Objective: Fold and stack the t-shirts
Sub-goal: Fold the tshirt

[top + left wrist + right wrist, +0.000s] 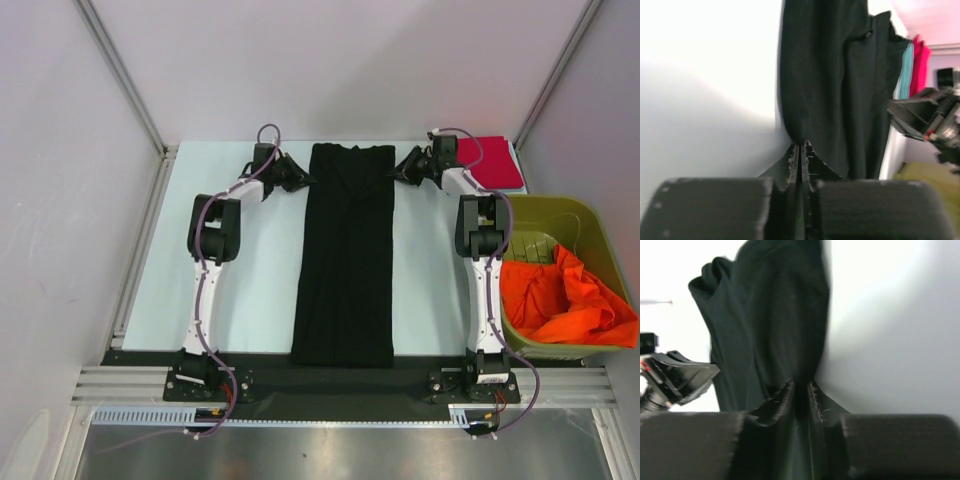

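Observation:
A black t-shirt (345, 250) lies as a long narrow strip down the middle of the table, collar end at the far side. My left gripper (303, 181) sits at its far left edge and is shut on the black cloth (840, 75), which is pinched at the fingertips (801, 146). At the far right edge my right gripper (399, 171) is shut on the same shirt (770, 315), with dark cloth between its jaws (801, 386). A folded red t-shirt (490, 162) lies at the far right corner. The orange t-shirt (560, 300) is bunched up in the bin.
An olive-green bin (585, 220) stands at the right edge of the table, beside the right arm. Pale table surface (250, 270) shows on both sides of the black strip. Metal frame posts rise at the far corners.

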